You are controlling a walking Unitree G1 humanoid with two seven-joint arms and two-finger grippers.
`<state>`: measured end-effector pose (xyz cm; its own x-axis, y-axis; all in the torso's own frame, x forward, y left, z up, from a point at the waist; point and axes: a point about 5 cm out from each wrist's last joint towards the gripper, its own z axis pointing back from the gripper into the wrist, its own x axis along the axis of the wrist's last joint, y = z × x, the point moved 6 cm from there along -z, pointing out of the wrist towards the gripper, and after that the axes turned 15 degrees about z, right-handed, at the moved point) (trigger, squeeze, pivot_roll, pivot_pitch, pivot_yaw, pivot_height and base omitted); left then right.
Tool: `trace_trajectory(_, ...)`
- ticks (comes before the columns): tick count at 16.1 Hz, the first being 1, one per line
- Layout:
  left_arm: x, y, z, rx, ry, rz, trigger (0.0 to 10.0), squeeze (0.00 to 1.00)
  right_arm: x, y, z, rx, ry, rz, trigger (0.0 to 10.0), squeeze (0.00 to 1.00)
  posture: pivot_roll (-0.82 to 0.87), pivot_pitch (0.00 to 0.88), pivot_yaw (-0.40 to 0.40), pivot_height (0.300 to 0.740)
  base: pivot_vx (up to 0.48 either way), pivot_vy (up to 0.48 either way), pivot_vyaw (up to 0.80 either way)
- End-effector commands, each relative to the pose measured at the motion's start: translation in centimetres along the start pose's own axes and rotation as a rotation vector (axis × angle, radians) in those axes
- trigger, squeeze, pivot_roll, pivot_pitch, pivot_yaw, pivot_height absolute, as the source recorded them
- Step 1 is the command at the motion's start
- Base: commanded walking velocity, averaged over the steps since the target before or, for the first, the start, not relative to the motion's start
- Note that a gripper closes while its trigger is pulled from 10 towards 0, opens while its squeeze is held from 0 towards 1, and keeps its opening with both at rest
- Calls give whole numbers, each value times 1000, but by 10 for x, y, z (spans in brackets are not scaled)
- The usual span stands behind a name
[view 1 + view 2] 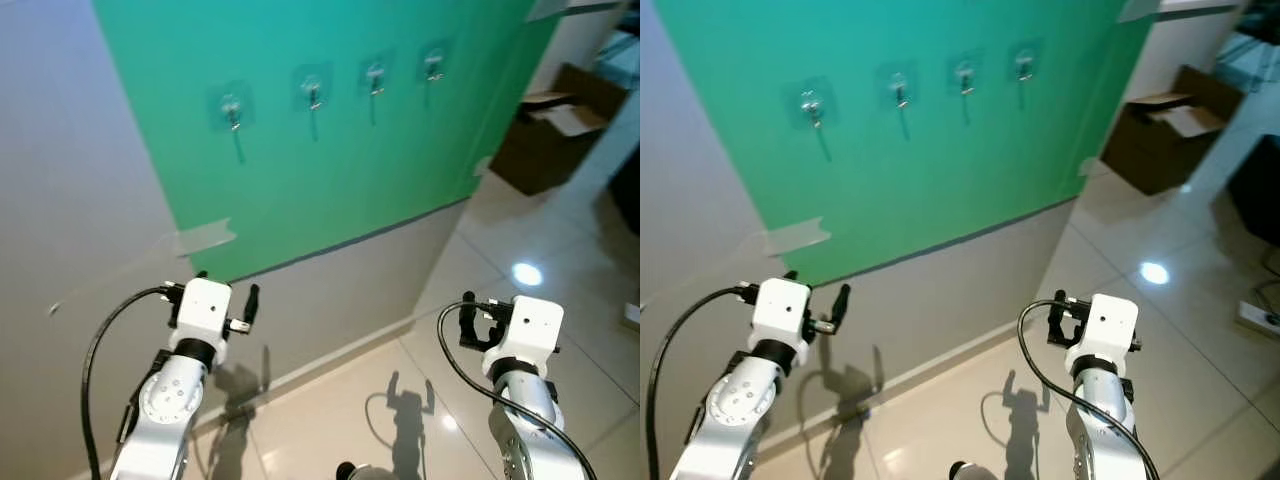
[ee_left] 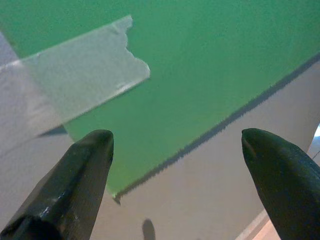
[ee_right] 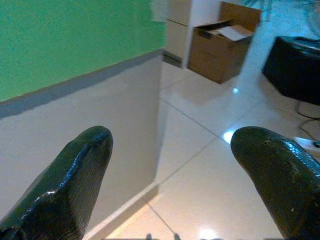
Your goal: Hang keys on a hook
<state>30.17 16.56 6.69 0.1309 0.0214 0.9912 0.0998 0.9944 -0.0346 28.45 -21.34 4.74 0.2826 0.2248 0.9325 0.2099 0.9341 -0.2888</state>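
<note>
On the wall in front of me there is a big green sheet [image 1: 330,150] with four little hooks [image 1: 311,92] stuck on it in a row, high up. All four hooks look bare, and I cannot see any keys anywhere, not on the hooks, not on the floor [image 1: 520,330], not in my grippers. My left gripper [image 2: 177,150] is up near the bottom corner of the green sheet, close to a strip of clear tape [image 2: 75,80] that holds that corner to the gray wall [image 1: 70,200]. Its two black fingers are spread wide apart with nothing between them. My right gripper [image 3: 172,150] is out over the shiny floor, and its fingers are spread apart too, holding nothing. A brown cardboard box [image 1: 550,135] sits on the floor well off to my right. I think I must find the keys first, since both grippers are ready to grab but have nothing to hang yet.
</note>
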Motion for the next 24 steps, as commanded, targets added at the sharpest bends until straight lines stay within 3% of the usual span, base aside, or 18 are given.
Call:
trace_trajectory(1, 7, 2, -3, 10, -30, 19, 10000, 0, 4, -5, -1, -20, -4, 12, 10000, 0, -50, 0, 10, 740, 0, 0, -800)
trace_trajectory(2, 11, 5, -6, 34, -41, 41, 10000, 0, 5, -5, -1, -20, -5, 11, 10000, 0, -52, 0, 10, 740, 0, 0, -800)
trace_trajectory(3, 12, 5, -9, 45, -31, 135, 10000, 0, 7, -5, -3, -22, -8, 12, 10000, 0, -52, 0, 12, 740, 0, 0, -800)
trace_trajectory(4, 14, 2, -11, 23, -33, 133, 10000, 0, 10, -5, -4, -23, -13, 12, 10000, 0, -54, 0, 16, 740, 0, 0, -800)
trace_trajectory(7, 18, -10, -15, -28, -56, 30, 10000, 0, 14, -7, -4, -40, -19, 14, 10000, 0, -61, 0, 28, 740, 0, 0, -800)
trace_trajectory(12, 25, -19, -23, -70, -73, 24, 10000, 0, 14, -9, -4, -48, -4, 35, 10000, 0, -77, 0, 41, 740, 0, 0, -800)
trace_trajectory(13, 28, -15, -25, -37, -97, -3, 10000, 0, 14, -9, -4, -47, -1, 39, 10000, 0, -78, 0, 42, 740, 0, 0, -800)
trace_trajectory(16, 27, -5, -32, 19, -52, -1, 10000, 0, 20, -5, -7, -32, -5, 37, 10000, 0, -74, 0, 37, 740, 0, 0, -800)
trace_trajectory(18, 31, 2, -35, 65, -57, 37, 10000, 0, 23, 0, -13, -11, -9, 54, 10000, 0, -67, 0, 26, 740, 0, 0, -800)
trace_trajectory(19, 33, 9, -37, 108, -63, 8, 10000, 0, 28, 3, -18, 2, -12, 52, 10000, 0, -58, 0, 17, 740, 0, 0, -788)
trace_trajectory(20, 31, 10, -39, 116, -45, 14, 10000, 0, 30, 4, -20, 7, -13, 43, 10000, 0, -58, 0, 17, 740, 0, 0, -788)
trace_trajectory(21, 24, 15, -44, 155, 39, -4, 10000, 0, 38, 6, -25, 21, -30, 46, 10000, 0, -45, 0, 0, 740, 0, 0, -781)
trace_trajectory(22, 26, 14, -50, 147, 80, -104, 10000, 0, 45, 8, -31, 32, -46, 55, 10000, 0, -42, 0, -9, 740, 0, 0, -781)
trace_trajectory(24, 34, 7, -58, 89, 72, -104, 10000, 0, 55, 11, -38, 47, -72, 56, 10000, 0, -35, 0, -20, 740, 0, 0, -769)
